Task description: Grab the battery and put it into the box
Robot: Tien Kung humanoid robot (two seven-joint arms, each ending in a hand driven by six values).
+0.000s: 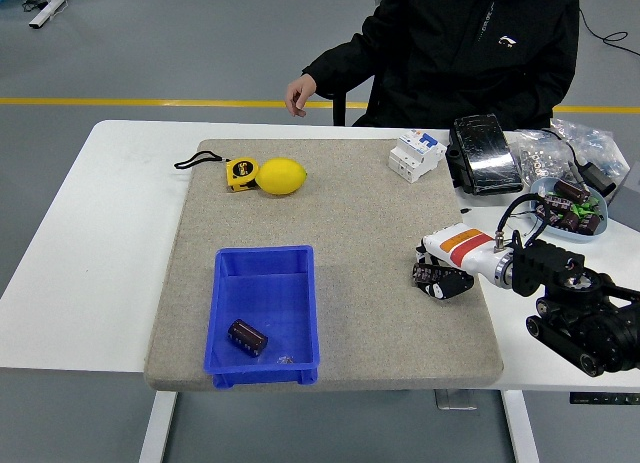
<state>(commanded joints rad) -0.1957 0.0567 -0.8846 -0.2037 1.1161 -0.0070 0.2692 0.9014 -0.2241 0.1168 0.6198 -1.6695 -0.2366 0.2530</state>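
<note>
The right hand is seen low on the grey mat, well to the right of the blue box, with its dark fingers curled together. Whether a battery is clamped under them cannot be told, because the fingers cover that place. One battery is already lying inside the box. If the hold is only shallow, the battery could slip out on the way to the box. The left hand is not seen.
</note>
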